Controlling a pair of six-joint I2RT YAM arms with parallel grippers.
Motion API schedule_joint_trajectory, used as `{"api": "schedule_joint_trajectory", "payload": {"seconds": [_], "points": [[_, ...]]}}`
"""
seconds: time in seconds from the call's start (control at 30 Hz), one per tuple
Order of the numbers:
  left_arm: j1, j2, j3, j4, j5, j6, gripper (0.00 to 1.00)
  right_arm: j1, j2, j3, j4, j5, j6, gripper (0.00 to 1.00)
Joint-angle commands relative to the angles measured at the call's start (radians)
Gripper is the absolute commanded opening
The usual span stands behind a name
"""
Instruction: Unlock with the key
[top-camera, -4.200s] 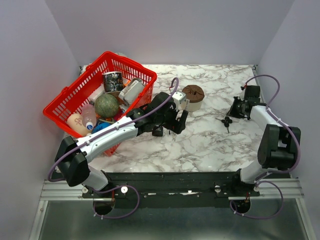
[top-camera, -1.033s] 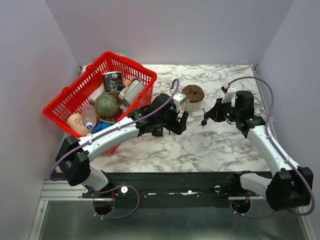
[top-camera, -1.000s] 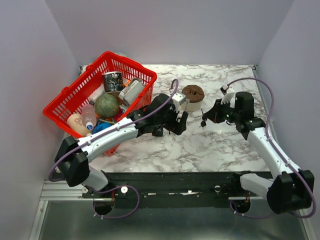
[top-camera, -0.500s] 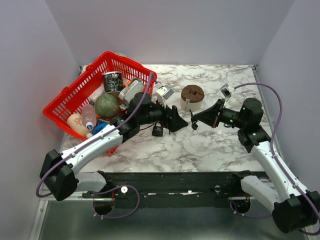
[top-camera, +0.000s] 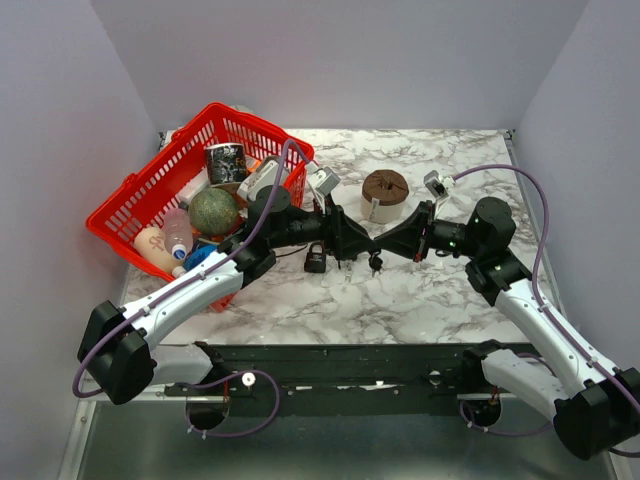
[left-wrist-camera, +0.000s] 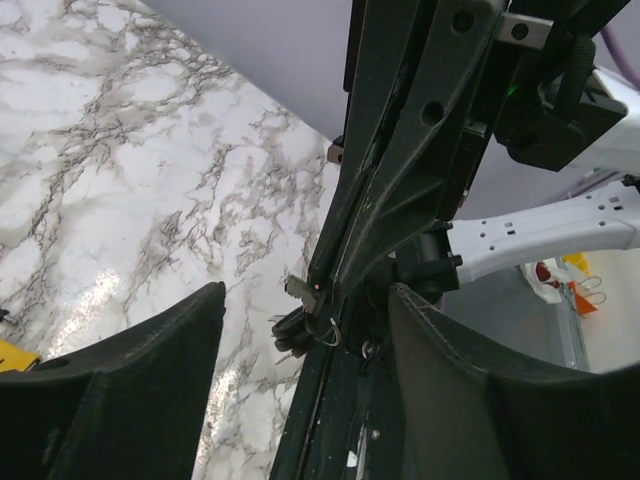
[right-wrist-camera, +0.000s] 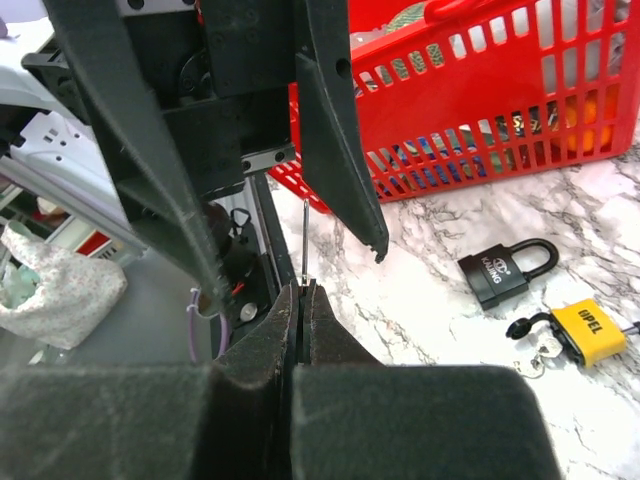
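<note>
The key (top-camera: 376, 263) hangs from my right gripper (top-camera: 388, 246), which is shut on it above the middle of the marble table. In the right wrist view its thin silver blade (right-wrist-camera: 303, 240) sticks out past the right gripper (right-wrist-camera: 300, 287). My left gripper (top-camera: 352, 240) is open, its two fingers standing either side of the right gripper's tips. In the left wrist view the key (left-wrist-camera: 299, 291) and its black heads lie between the left gripper (left-wrist-camera: 305, 295) fingers without touching them. A black padlock (top-camera: 315, 258) (right-wrist-camera: 505, 272) and a yellow padlock (right-wrist-camera: 585, 330) lie on the table close by.
A red basket (top-camera: 264, 127) (right-wrist-camera: 480, 90) full of items stands at the back left. A brown round block (top-camera: 385, 190) sits behind the grippers. Small keys (right-wrist-camera: 535, 346) lie beside the yellow padlock.
My right gripper has carried the key leftward and higher until it sits between the left gripper's fingers. The left gripper has swung toward it and its fingers have narrowed somewhat.
</note>
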Motion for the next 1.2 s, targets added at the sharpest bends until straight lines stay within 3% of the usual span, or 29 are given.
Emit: {"api": "schedule_joint_trajectory", "payload": {"seconds": [0.0,0.37,0.5,0.53,0.7,0.8,0.93,1.03,1.17], "points": [[0.012,-0.022,-0.029,0.098,0.049,-0.038,0.65,0.018,0.008,0.006,0.039,-0.029,0.002,0.01],[0.015,-0.012,-0.037,0.124,0.061,-0.063,0.36,0.033,0.014,0.019,0.014,-0.027,-0.019,0.01],[0.015,-0.007,-0.037,0.124,0.067,-0.061,0.04,0.041,0.022,0.028,-0.039,-0.009,-0.057,0.01],[0.015,-0.007,-0.037,0.124,0.067,-0.061,0.0,0.042,0.022,0.028,-0.05,-0.009,-0.067,0.01],[0.015,-0.013,-0.037,0.126,0.066,-0.057,0.0,0.044,0.012,0.023,-0.072,-0.003,-0.068,0.01],[0.015,-0.019,-0.042,0.126,0.057,-0.052,0.0,0.044,-0.007,0.017,-0.107,0.014,-0.074,0.14],[0.017,-0.021,-0.04,0.104,0.037,-0.044,0.0,0.048,-0.063,0.0,-0.174,0.071,-0.114,0.46],[0.017,-0.016,-0.032,0.095,0.041,-0.041,0.0,0.05,-0.098,-0.007,-0.19,0.094,-0.131,0.55],[0.017,-0.012,-0.035,0.126,0.078,-0.056,0.0,0.052,-0.09,-0.015,-0.211,0.083,-0.131,0.57]]}}
